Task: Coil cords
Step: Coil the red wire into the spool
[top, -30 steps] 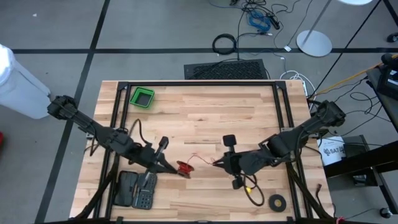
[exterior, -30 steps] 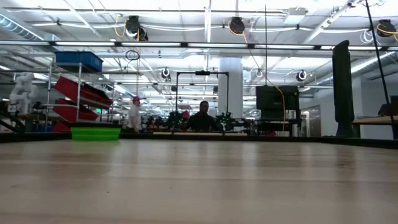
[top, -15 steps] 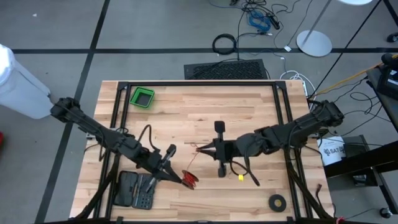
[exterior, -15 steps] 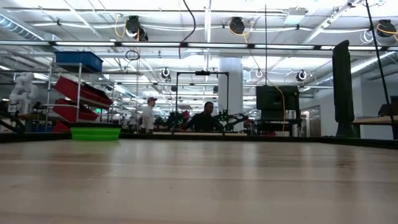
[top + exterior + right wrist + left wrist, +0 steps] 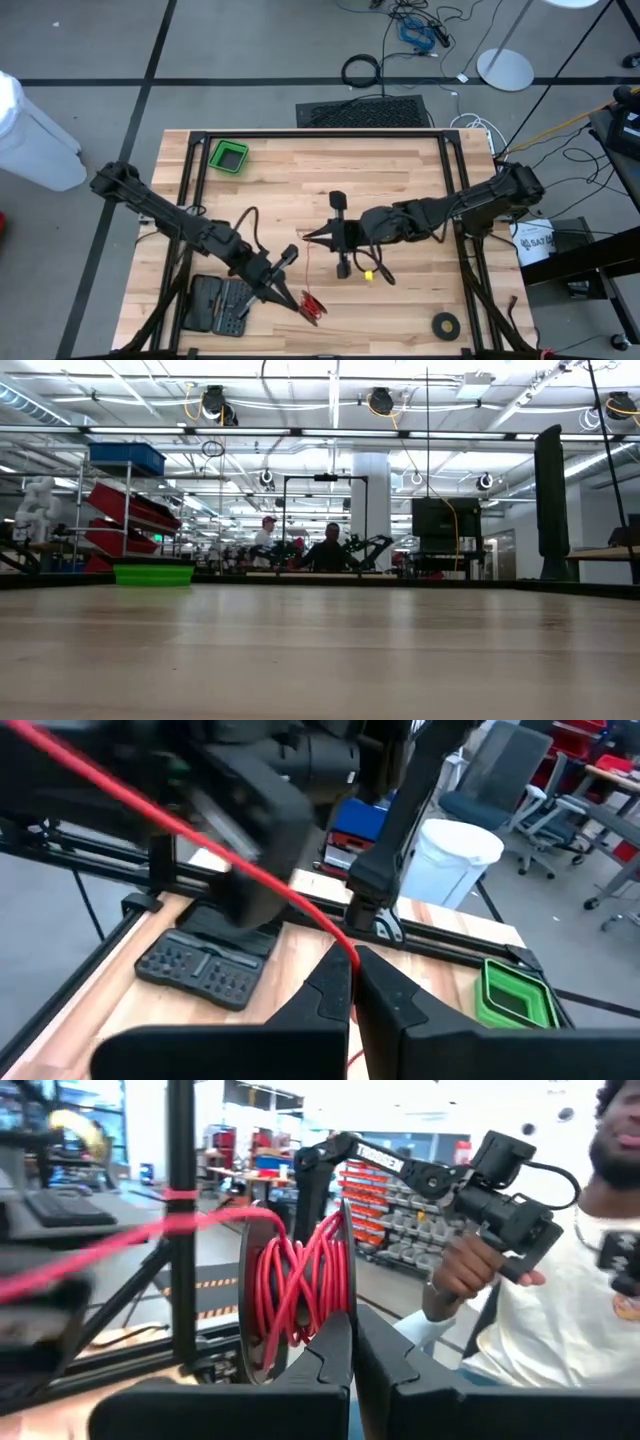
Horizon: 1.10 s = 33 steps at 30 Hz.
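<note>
The cord is a small bundle of red strands wound on a dark core [image 5: 300, 1295], seen in the high view [image 5: 312, 307] near the table's front edge. My left gripper [image 5: 297, 300] is shut on it, its fingertips [image 5: 335, 1350] against the coil's side. One red strand [image 5: 305, 265] runs from the bundle up to my right gripper [image 5: 305, 237], which is shut on it above the table's middle. In the right wrist view the strand [image 5: 200, 835] crosses slantwise to the fingertips [image 5: 335, 975]. Neither gripper shows in the low view. My left gripper pinches the bundle at the rim of its dark side disc between its two fingers, which come at it about level from the table's left. The bundle stands on edge, lifted clear of the table. My right gripper pinches a single red strand [image 5: 346, 948] between its two fingers. They point toward the table's left, tipped slightly down. From there the strand runs straight and taut toward the bundle, off the table.
A green bin [image 5: 229, 157] stands at the far left. A dark tool case [image 5: 222, 305] lies at the near left under my left arm. A black tape ring [image 5: 446, 324] lies near right. A person holding a hand controller [image 5: 500, 1190] is beyond the table.
My left gripper has carried the bundle toward the table's near edge and a little to the right. My right gripper has gone toward the table's left and far edge with the strand. The stretch of cord between them has grown longer. Both have stayed shut.
</note>
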Available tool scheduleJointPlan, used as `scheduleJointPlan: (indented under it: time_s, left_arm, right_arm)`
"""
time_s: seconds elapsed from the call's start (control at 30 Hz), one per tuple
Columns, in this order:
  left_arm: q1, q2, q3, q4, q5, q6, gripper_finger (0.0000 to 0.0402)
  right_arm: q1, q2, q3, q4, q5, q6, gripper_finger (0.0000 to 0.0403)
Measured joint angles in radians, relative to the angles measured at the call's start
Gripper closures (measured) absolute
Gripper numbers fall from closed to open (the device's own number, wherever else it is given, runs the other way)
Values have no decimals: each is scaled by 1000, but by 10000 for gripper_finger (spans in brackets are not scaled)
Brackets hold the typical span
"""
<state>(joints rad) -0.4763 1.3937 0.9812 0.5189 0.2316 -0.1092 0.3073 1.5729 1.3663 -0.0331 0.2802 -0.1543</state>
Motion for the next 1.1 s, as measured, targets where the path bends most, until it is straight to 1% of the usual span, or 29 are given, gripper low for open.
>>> scheduleJointPlan:
  time_s: [0.2, 0.3, 0.43, 0.53, 0.67, 0.77, 0.83, 0.93, 1.0, 1.1]
  left_arm:
    - [1, 82, 98, -1, 90, 45, 401]
    - [1, 110, 140, -6, 97, 61, 401]
    - [1, 110, 155, -7, 86, 91, 401]
    - [0, 83, 155, -39, 26, 94, 401]
    - [-4, 34, 155, -111, -90, 137, 401]
    - [-10, 13, 155, -122, -170, 170, 401]
    - [-11, -1, 155, -135, -188, 178, 401]
    - [-11, -18, 155, -199, -236, 176, 401]
    - [-15, -25, 155, -249, -267, 175, 401]
    - [-27, -43, 155, -276, -318, 175, 401]
  right_arm:
    - [1, 56, 0, 15, -8, 42, 403]
    - [0, 84, 0, 16, -33, 68, 403]
    - [18, 111, 0, 1, -53, 109, 403]
    - [47, 112, 0, -37, -49, 129, 403]
    - [89, 106, 0, -67, -39, 167, 403]
    - [113, 106, 0, -83, -39, 184, 403]
    - [123, 106, 0, -103, -35, 196, 403]
    - [143, 101, 0, -137, 7, 201, 403]
    - [153, 89, 0, -169, 8, 218, 403]
    - [167, 64, 0, -234, 6, 251, 403]
